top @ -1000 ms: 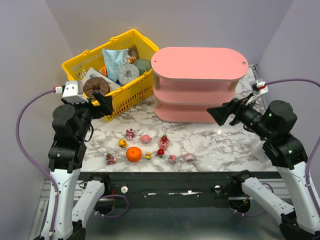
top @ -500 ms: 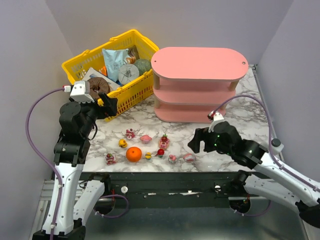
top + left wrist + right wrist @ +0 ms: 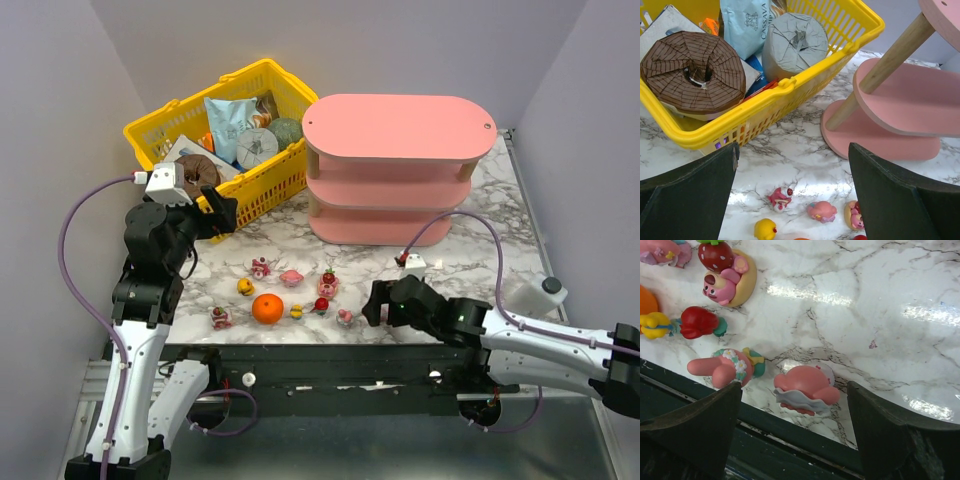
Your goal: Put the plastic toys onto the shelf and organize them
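Several tiny plastic toys [image 3: 291, 277] lie in a loose cluster on the marble near the front edge. The pink three-tier shelf [image 3: 400, 170] stands behind them and its boards hold nothing I can see. My right gripper [image 3: 378, 305] is open and low at the front edge. In the right wrist view its fingers [image 3: 715, 425] straddle a pink shell-shaped toy [image 3: 807, 387] without touching it, with a flowered pink toy [image 3: 725, 370] just left. My left gripper [image 3: 215, 215] is open and empty, raised by the basket. It looks down on a pink-and-white toy [image 3: 780, 198] and the shelf foot [image 3: 880, 130].
A yellow mesh basket [image 3: 275, 75] of packaged goods stands at the back left, close to my left gripper. An orange ball [image 3: 267, 309] lies among the toys. The table's front edge [image 3: 790, 440] runs right beside the shell toy.
My right arm has swung down from beside the shelf to the front edge and now straddles the shell toy. My left gripper has shifted slightly right.
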You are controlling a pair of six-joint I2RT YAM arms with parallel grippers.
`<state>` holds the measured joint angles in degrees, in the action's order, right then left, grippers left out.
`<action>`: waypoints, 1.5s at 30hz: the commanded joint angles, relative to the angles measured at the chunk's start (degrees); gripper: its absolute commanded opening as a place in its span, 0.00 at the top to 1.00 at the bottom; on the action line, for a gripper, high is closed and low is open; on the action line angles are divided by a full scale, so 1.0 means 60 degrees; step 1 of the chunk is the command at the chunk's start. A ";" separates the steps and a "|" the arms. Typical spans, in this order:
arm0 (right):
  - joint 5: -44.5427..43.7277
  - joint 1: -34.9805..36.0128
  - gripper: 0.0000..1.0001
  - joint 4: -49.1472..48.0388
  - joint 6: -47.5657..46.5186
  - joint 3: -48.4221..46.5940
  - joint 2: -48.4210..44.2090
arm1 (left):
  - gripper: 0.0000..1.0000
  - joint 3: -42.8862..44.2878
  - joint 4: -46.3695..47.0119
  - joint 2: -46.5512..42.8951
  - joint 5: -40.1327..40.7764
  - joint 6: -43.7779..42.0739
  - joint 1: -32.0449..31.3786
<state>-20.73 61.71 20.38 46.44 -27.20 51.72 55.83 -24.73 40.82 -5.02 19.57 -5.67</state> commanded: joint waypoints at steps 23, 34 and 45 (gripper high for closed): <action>-0.1627 0.0935 0.12 -0.0028 0.1943 -0.0447 0.2263 | 0.01 -0.0238 0.0167 -0.0109 -0.0072 -0.0039 0.0052; -0.1862 0.0965 0.33 0.0191 0.2178 -0.0608 0.2541 | 0.01 -0.0253 0.0181 -0.0123 -0.0028 -0.0069 0.0052; -0.2623 0.0965 0.57 0.1466 0.2925 -0.1018 0.2293 | 0.01 -0.0311 0.0211 -0.0109 -0.0058 -0.0025 0.0052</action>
<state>-30.81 67.13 25.02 61.10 -31.20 67.07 54.68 -24.51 40.71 -5.02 19.59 -5.67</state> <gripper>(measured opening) 0.665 0.988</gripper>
